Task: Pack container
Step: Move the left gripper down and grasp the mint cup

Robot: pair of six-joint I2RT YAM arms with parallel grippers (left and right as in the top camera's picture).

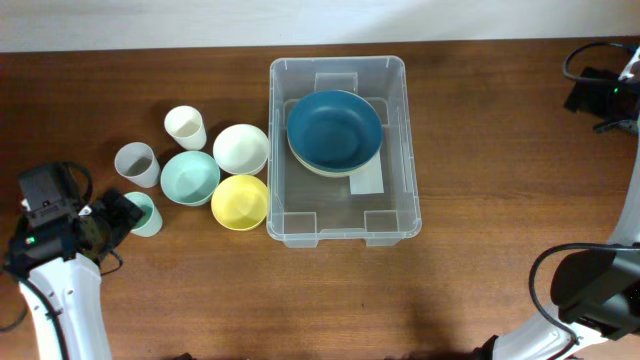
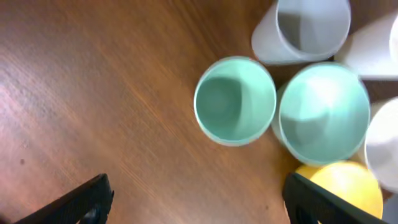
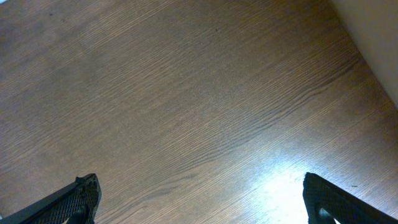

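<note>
The clear plastic container (image 1: 276, 150) stands mid-table with a white label (image 1: 367, 182) on its base. Inside it a dark blue bowl (image 1: 334, 130) sits stacked on a pale bowl. My left gripper (image 2: 199, 200) is open and empty, just short of a mint cup (image 2: 235, 101); from overhead it (image 1: 118, 214) sits right beside that cup (image 1: 146, 215). My right gripper (image 3: 199, 200) is open and empty over bare wood, far from the container.
Left of the container are a white cup (image 1: 185, 127), grey cup (image 1: 136, 164), mint bowl (image 1: 190, 177), white bowl (image 1: 240, 148) and yellow bowl (image 1: 240, 201). The right arm's base (image 1: 590, 290) is at the lower right, with cables at the upper right.
</note>
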